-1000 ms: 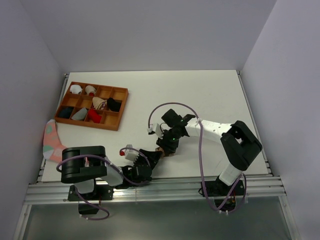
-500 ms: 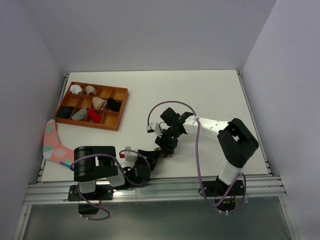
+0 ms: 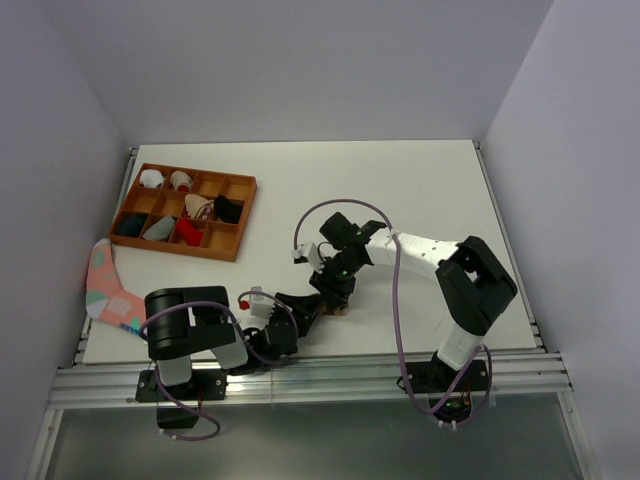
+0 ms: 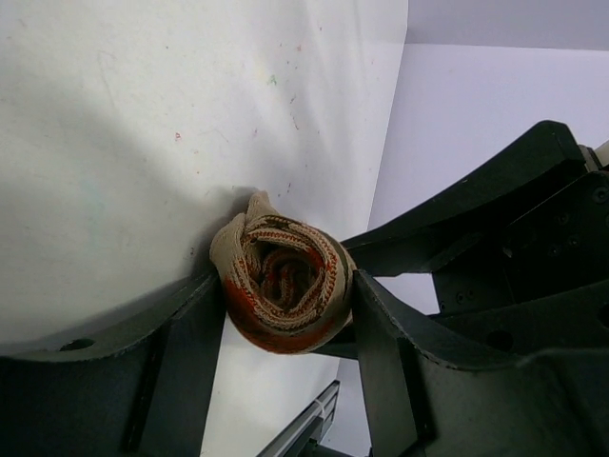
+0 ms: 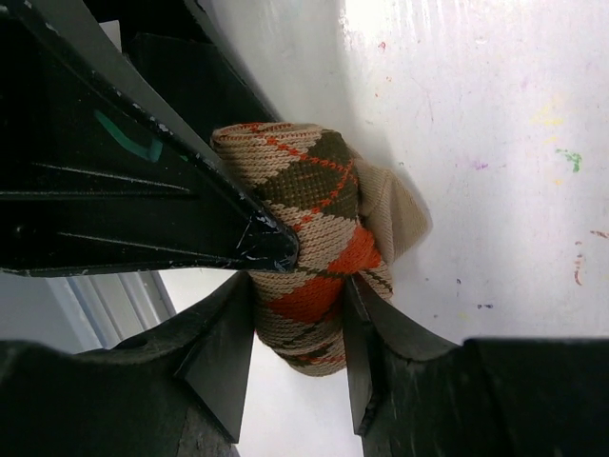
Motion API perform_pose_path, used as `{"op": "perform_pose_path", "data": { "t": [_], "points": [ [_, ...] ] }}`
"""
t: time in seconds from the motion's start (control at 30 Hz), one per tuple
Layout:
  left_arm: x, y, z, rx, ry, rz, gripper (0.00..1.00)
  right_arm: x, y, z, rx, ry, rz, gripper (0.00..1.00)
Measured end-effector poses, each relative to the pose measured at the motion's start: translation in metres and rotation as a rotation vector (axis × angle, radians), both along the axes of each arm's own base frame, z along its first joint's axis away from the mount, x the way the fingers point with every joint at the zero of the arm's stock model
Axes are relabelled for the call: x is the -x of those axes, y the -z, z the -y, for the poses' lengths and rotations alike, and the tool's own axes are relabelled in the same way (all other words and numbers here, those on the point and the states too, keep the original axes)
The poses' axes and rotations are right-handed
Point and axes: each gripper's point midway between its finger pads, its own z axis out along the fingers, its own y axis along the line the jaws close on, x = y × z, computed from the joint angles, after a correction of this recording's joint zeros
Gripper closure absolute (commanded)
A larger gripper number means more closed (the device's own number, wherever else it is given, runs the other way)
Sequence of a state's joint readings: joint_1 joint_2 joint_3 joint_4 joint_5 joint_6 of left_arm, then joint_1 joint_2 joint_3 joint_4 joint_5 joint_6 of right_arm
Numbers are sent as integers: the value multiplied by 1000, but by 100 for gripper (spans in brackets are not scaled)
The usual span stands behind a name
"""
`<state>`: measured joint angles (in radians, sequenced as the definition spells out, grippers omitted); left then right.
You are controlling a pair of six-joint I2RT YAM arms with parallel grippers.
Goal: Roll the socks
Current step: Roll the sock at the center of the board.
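- Where the white table runs back to the pale walls, most of its surface is bare, though the wrist views show small coloured specks on it.
- The right arm, white and black with a purple cable looped over it, reaches in from the right towards the near middle of the table.
- The left arm lies low along the near edge, pointing right to the same spot.
- A brown tray with compartments sits at the far left, well apart from both arms. It holds small bundles in white, tan, black, grey and red.
- A pink sock with teal and white markings hangs over the table's left edge, near the tray.
- The left gripper is part open around the argyle sock, one finger to each side of the roll's spiral end.
- The right gripper pinches the same roll at its other end, both fingers touching the fabric.
- The argyle sock, tan with dark olive and orange diamonds, is rolled tight, with a loose tan flap resting on the table. It sits between the two grippers at the near middle.
- A teal mark shows on a left finger; it is too small to read.
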<state>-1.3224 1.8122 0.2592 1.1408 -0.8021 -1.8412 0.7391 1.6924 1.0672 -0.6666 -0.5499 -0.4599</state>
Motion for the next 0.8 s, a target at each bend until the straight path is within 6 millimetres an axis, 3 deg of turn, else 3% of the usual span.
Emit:
{"op": "perform_pose_path", "data": {
  "t": [0.8],
  "points": [
    [-1, -9, 6, -17, 20, -20, 41, 4, -13, 0, 41, -50, 79, 93]
  ]
}}
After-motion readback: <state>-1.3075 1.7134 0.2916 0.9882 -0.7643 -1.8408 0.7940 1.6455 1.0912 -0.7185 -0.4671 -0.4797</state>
